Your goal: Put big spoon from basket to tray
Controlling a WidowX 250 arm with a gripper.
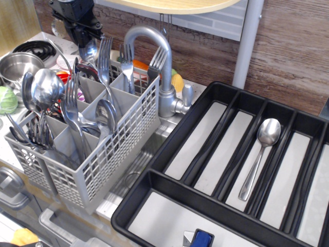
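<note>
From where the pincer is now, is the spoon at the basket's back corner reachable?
Probably yes. The pincer sits right above the spoon in the basket; its bowl stands clear on top, though a fork crowds its right.

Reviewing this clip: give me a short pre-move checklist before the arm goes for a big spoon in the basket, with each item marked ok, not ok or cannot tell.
1. Gripper over the basket: ok, it is above the far-left compartments.
2. Jaw state: cannot tell, the dark fingers blur against the cutlery.
3. Spoon reachable: ok, a spoon bowl stands up right below the gripper; whether it is touched or gripped, cannot tell.
4. Neighbouring cutlery clear: not ok, a fork stands close beside that spoon.
5. Tray has free slots: ok, one spoon lies in a long compartment, the other long ones are bare.
6. Path to tray: not ok, the faucet rises between basket and tray.
</note>
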